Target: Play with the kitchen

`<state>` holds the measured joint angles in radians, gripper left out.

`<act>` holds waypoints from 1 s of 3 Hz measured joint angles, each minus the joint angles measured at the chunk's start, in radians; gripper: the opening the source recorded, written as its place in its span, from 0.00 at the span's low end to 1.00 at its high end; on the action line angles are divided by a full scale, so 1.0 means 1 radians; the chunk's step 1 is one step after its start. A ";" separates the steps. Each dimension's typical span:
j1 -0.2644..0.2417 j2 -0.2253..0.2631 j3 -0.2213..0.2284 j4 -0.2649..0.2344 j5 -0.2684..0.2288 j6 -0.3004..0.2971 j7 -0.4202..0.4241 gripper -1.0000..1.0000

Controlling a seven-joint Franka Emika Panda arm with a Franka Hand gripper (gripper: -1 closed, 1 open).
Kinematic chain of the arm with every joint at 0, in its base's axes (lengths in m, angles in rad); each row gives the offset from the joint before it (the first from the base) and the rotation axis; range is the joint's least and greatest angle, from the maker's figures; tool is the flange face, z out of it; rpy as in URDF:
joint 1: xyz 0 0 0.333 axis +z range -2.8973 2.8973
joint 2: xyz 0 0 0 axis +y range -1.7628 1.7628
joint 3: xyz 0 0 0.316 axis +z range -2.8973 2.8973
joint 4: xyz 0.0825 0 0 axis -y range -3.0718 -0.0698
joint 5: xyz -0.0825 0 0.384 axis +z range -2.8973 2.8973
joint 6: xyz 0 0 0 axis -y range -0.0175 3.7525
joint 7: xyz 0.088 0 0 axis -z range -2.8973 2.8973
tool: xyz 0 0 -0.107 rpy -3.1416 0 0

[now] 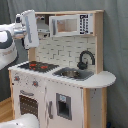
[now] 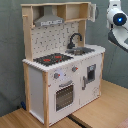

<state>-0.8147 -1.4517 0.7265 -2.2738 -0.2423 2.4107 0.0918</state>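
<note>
Toy kitchen [image 1: 65, 75], no legible writing

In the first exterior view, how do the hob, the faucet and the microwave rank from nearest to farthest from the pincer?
From the pincer at upper left:
1. Microwave, upper shelf, just to the first exterior view's right.
2. Hob, on the counter below the pincer.
3. Faucet, behind the sink, farther right.

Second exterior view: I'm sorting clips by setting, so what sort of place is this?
Probably an indoor robot test space, not a real kitchen: a toy play kitchen stands on a wooden floor before a grey curtain, beside a robot arm.
</note>
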 joint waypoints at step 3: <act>-0.152 0.055 0.026 -0.028 0.000 0.094 -0.039 0.00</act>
<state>-0.9670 -1.3969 0.7521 -2.3022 -0.2423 2.5052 0.0529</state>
